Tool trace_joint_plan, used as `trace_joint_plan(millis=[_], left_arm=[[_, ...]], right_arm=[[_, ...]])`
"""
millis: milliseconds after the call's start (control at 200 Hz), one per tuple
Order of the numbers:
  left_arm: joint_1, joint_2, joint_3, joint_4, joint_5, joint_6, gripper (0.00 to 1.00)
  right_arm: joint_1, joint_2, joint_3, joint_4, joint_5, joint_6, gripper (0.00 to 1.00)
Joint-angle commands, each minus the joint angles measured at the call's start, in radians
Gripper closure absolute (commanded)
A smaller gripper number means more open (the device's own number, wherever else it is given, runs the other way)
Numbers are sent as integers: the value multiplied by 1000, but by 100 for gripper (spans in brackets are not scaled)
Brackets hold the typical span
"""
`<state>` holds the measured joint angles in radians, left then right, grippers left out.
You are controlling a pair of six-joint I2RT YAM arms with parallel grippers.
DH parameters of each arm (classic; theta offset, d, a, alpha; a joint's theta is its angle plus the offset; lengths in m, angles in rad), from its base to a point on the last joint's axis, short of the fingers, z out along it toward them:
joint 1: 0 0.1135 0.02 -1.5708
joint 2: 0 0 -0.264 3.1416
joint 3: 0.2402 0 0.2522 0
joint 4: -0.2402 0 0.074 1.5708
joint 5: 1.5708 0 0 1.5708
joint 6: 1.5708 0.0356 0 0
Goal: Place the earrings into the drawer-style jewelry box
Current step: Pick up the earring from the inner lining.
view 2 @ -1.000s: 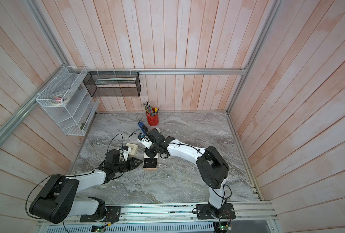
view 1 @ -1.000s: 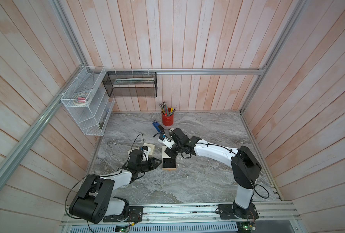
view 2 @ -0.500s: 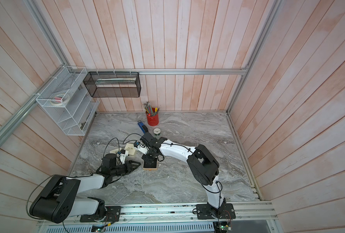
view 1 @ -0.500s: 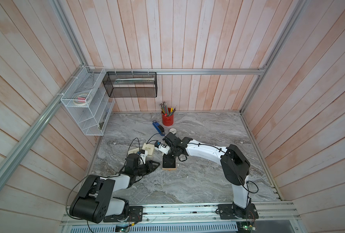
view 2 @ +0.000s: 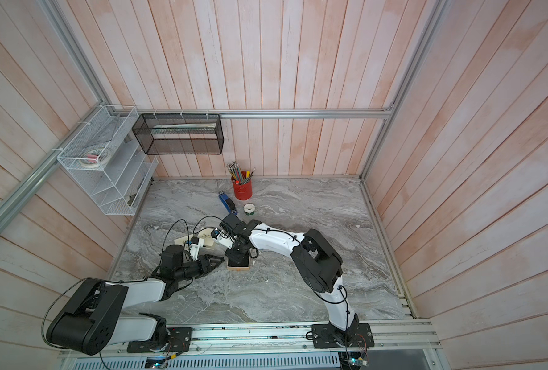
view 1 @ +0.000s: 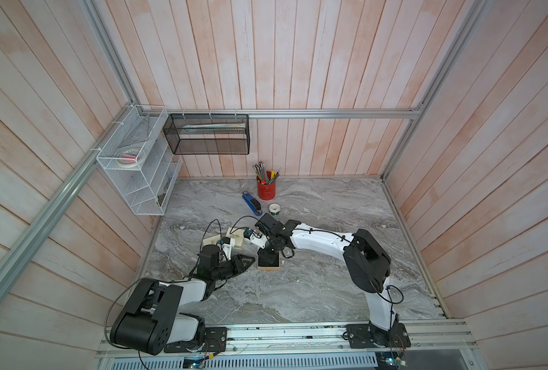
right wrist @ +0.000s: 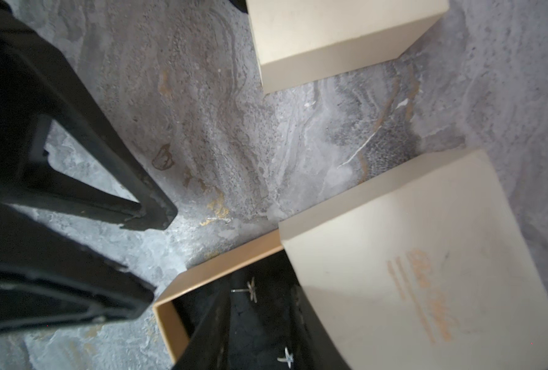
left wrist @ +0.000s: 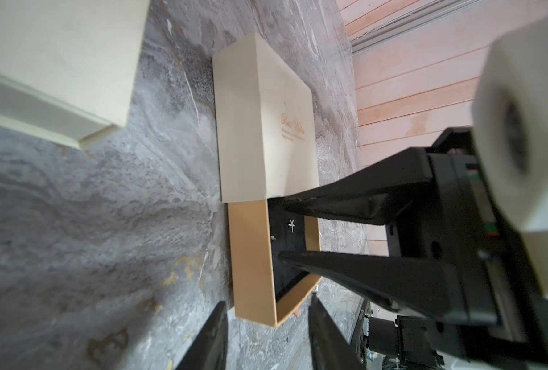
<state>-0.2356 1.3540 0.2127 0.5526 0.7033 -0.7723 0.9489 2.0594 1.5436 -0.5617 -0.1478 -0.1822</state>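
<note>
Both earrings [right wrist: 251,290] lie on the black lining of the drawer [left wrist: 250,256], pulled out of its cream sleeve [left wrist: 266,128]. Your right jaws stand spread above it, empty: lift them straight up, clear of the studs. Your left jaws, slightly apart and empty, sit near the drawer's front; push squarely.

Two earrings [right wrist: 251,290] lie in the drawer [left wrist: 253,256], which sticks partly out of its box [left wrist: 266,128] on the counter [view 1: 314,272]. A second box [left wrist: 58,64] sits near it. Farther back stand a stapler [view 1: 251,204], tape roll [view 1: 274,209] and pen cup [view 1: 266,190].
</note>
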Motion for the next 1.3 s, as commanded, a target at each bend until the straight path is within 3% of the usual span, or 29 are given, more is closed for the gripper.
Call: trace_joint_plan(millis=[0,1075,1290], left_arm=[[2,8,-8,25,19,-2,58],[3,37,3,24,20,13,58],[3,37,4,23,22,15,58]], right_arm=[[11,24,26,-27,8,-10,67],[17,65,46,-38,48,-7,75],[17,51,42,-30,45,2,83]])
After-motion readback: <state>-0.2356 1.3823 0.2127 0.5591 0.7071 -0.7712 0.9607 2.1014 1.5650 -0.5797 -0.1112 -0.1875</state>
